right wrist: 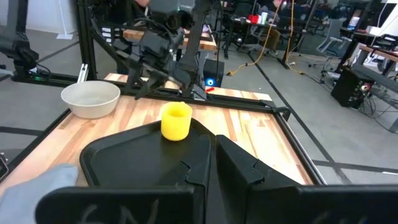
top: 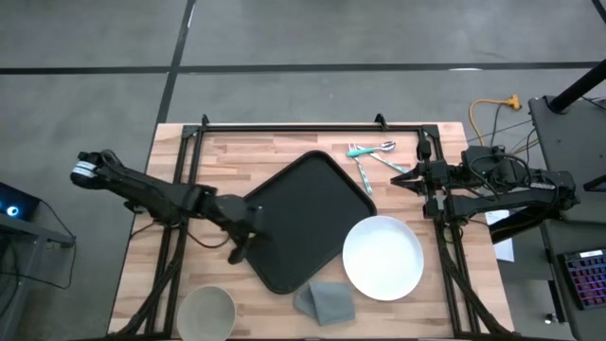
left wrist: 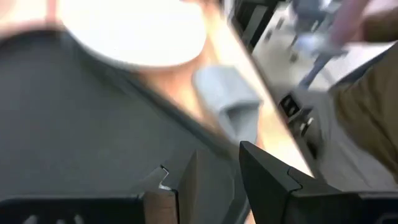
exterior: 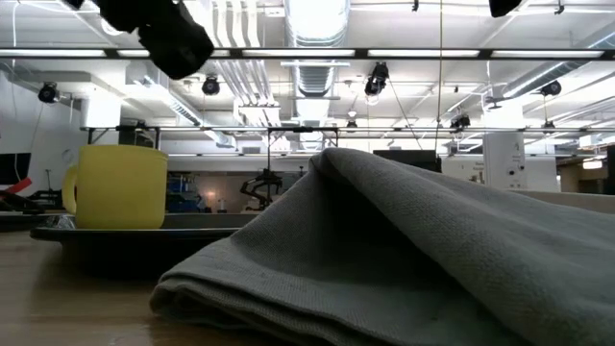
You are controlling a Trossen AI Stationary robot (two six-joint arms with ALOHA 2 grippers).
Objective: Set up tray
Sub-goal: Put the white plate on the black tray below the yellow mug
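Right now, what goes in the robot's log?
left gripper at tray edge | right gripper shut, waiting right side | cup on tray

The tray (top: 308, 213) was black all over, without any pattern. The round plate (top: 383, 257) beside it was plain white, and the folded cloth (top: 324, 301) was a uniform grey with a fine woven texture in the low view. The cup (right wrist: 176, 121) was solid bright yellow. The bowl (top: 206, 312) was a pale off-white. The surface (top: 284, 152) was light wood with lengthwise plank stripes. The cutlery (top: 371, 156) showed teal handles with silvery ends. Both arms and the left gripper (top: 239, 248) and right gripper (top: 401, 176) were dark, nearly black.
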